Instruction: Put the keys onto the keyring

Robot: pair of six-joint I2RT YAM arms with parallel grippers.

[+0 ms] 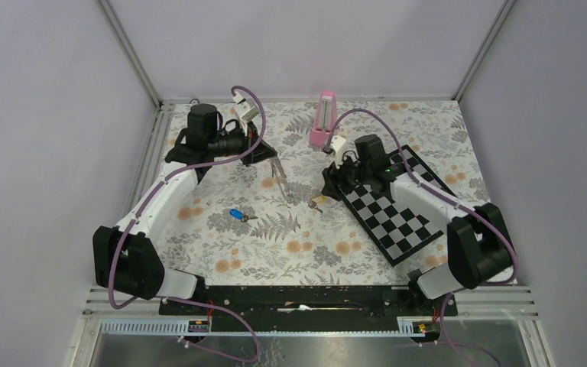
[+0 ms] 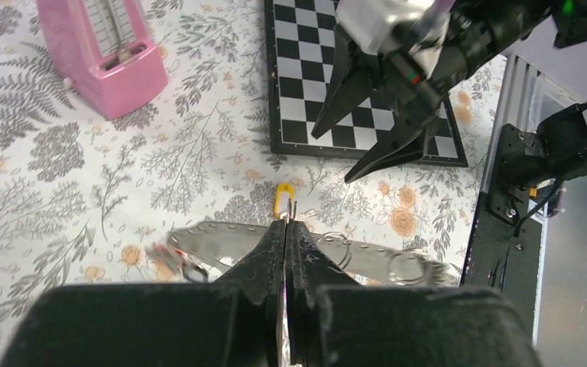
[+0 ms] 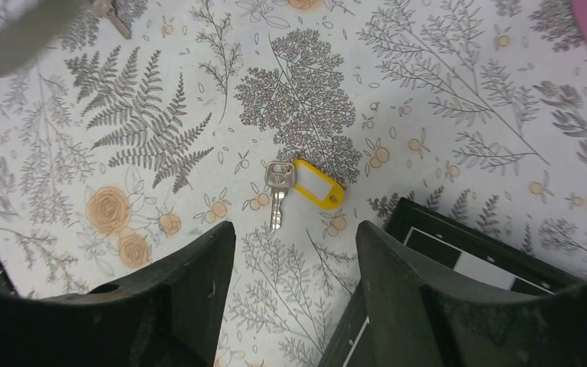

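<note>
On the table (image 3: 443, 92), yellow key (image 3: 296, 186) lies under right gripper (image 3: 294, 229) (spread); left gripper (image 2: 287, 229) pinches keyring (image 2: 367, 256).

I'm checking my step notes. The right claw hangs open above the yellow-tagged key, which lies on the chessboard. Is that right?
Not quite. The yellow-tagged key lies on the floral tablecloth, just off the corner of the chessboard, not on it; the right wrist view shows this. The right claw does hang open above it.
</note>
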